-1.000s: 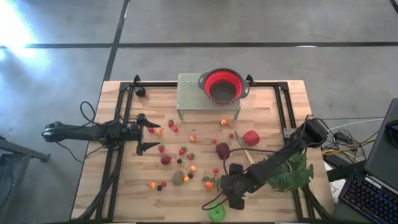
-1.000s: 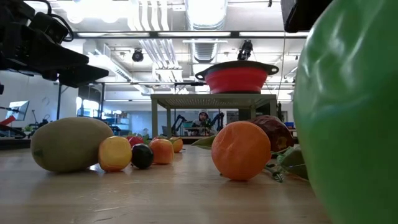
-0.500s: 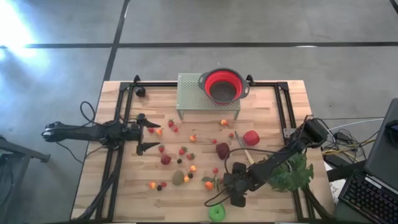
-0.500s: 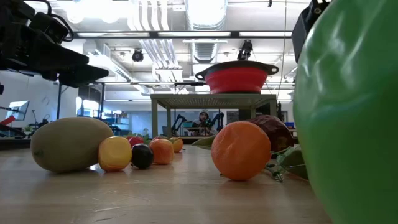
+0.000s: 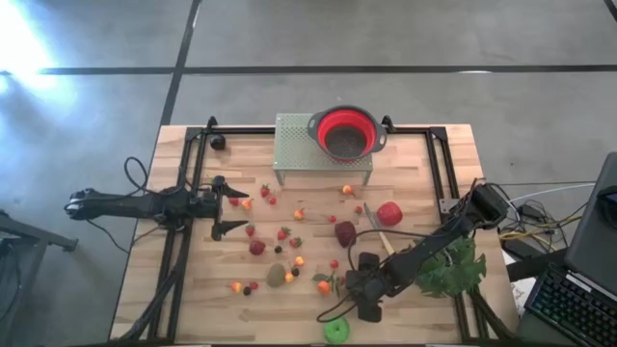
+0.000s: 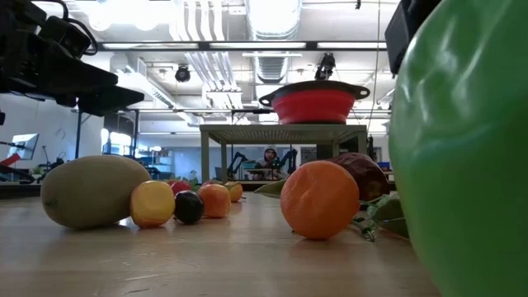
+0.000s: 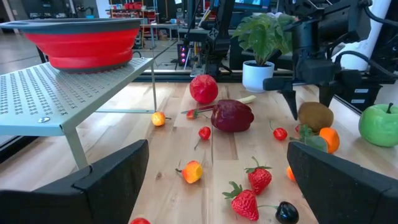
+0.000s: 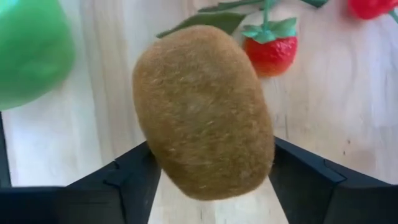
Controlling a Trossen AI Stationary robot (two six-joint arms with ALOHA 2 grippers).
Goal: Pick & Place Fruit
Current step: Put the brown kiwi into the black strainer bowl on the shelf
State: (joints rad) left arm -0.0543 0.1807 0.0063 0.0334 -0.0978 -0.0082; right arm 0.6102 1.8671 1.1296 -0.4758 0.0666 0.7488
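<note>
- High view: the red bowl sits on the pale metal stand at the far side of the table. I cannot tell if there is any fruit in it.
- My right claw is down low near the front edge of the table. It is squeezing a brown kiwi between its two dark fingers.
- Beside that kiwi, on the wood, lie a red strawberry and the green apple.
- My left claw waits at the left side of the table with its fingers spread wide, holding nothing.
- Lots of small fruit lie on the wood between my two claws. The red apple and a dark maroon fruit lie near the middle, and a second kiwi is nearer the front.
</note>
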